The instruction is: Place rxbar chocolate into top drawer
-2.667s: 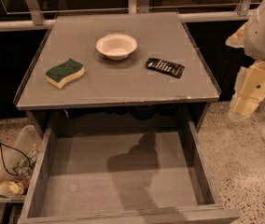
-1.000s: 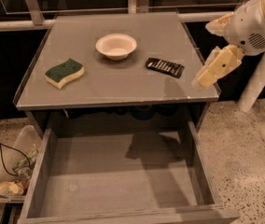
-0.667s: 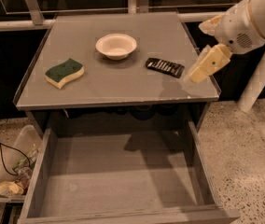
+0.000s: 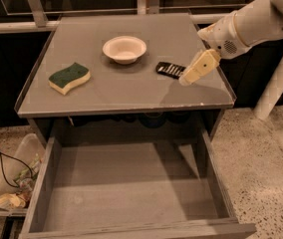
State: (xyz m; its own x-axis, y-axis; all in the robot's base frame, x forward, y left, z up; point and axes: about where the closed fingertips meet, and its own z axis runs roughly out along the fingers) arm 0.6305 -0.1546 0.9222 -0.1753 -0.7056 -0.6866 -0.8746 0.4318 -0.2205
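Observation:
The rxbar chocolate is a small black bar lying flat on the grey table top, right of the bowl. The gripper hangs from the white arm at the right, its cream-coloured fingers pointing down-left, with the tips just right of the bar and partly over its right end. It holds nothing. The top drawer is pulled fully out below the table, a wide shallow grey box with nothing in it.
A white bowl stands at the middle back of the table. A green-and-yellow sponge lies at the left. A bag and cables lie on the floor at the left. A white pole stands at the right.
The arm has swung from beyond the table's right edge leftwards over the table top. The gripper's tips now reach the right end of the rxbar. The bar, bowl and sponge have not moved.

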